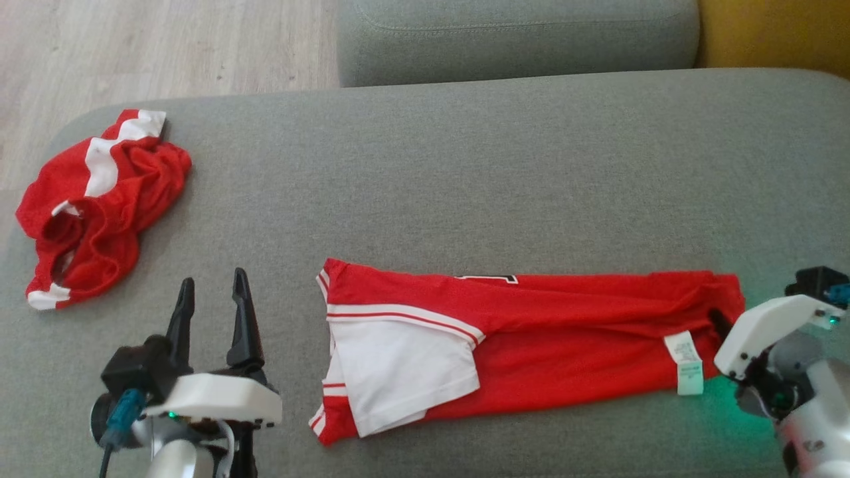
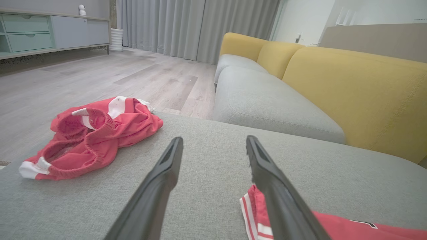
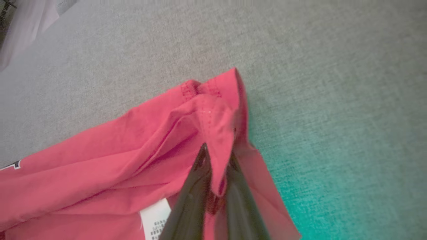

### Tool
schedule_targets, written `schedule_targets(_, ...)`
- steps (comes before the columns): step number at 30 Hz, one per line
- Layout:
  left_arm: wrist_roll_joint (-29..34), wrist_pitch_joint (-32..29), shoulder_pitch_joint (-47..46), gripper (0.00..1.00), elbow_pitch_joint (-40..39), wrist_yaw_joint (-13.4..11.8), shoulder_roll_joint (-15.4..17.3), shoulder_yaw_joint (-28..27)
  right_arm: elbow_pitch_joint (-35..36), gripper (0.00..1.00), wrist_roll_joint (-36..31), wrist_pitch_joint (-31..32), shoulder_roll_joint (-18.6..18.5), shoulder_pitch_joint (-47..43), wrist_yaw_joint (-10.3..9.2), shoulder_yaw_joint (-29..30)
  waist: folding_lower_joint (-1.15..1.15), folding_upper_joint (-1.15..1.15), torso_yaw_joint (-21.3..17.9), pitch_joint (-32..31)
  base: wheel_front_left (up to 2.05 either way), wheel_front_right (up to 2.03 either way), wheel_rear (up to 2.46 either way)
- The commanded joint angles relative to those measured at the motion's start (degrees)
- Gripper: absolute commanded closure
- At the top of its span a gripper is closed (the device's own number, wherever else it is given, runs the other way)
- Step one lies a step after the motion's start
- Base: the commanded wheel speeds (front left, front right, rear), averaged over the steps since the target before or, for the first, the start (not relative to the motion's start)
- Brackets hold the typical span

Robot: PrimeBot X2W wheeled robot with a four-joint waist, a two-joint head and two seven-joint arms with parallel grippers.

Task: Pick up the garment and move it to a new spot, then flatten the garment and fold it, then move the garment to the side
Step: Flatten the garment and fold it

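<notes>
The garment (image 1: 564, 332) is a red jersey with a white sleeve and a white label, lying folded into a long strip on the grey cushion (image 1: 465, 166). My right gripper (image 1: 718, 320) sits at its right end. In the right wrist view, the right gripper (image 3: 217, 153) is shut on a raised fold of the garment (image 3: 116, 156) near its corner. My left gripper (image 1: 214, 279) stands open just left of the jersey's sleeve end, with nothing between its fingers. In the left wrist view, the left gripper (image 2: 214, 140) hovers over bare cushion, and the garment's striped corner (image 2: 248, 206) lies beside its right finger.
A second red and white garment (image 1: 99, 206) lies crumpled at the cushion's far left corner (image 2: 96, 133). Beyond the cushion is a grey sofa seat (image 1: 518, 40) with a yellow backrest (image 2: 350, 93). Wooden floor (image 1: 133, 53) lies off the left edge.
</notes>
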State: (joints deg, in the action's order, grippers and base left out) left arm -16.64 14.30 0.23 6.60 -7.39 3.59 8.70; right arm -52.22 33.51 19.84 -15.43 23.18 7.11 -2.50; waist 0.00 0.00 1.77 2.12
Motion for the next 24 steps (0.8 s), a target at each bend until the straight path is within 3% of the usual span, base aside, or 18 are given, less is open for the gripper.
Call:
schedule_targets(1,0.5,0.7,-2.5,0.00,-1.4,0.3,0.1,-2.0,2.3,1.00,0.3,-1.2,-2.4,1.6,0.37,-1.0,0.00,0.00,-0.3,-0.2,0.00,0.00,0.00)
schedule_targets(6,0.6,0.7,-1.8,0.00,-0.8,0.5,-0.3,-2.4,3.1,1.00,-1.6,-3.3,-8.2,3.2,0.37,-0.3,0.00,0.00,-1.2,-1.3,0.00,0.00,0.00)
schedule_targets(8,0.6,0.7,-1.5,0.00,-0.6,0.6,-0.3,-2.5,4.0,1.00,-1.8,-3.7,-8.4,3.6,0.37,-0.5,0.00,0.00,-1.4,-1.9,0.00,0.00,0.00)
schedule_targets(13,0.5,0.7,-1.2,0.00,-0.2,1.0,-0.4,-2.9,9.3,1.00,-0.1,-3.2,-6.1,3.2,0.37,-2.6,0.00,0.00,-1.5,-2.5,0.00,0.00,0.00)
schedule_targets(24,1.0,0.7,-1.2,0.00,1.1,2.1,-0.5,-2.7,33.2,1.00,5.4,1.6,4.6,-4.7,0.37,-11.2,0.00,0.00,2.5,-3.2,0.00,0.00,0.00)
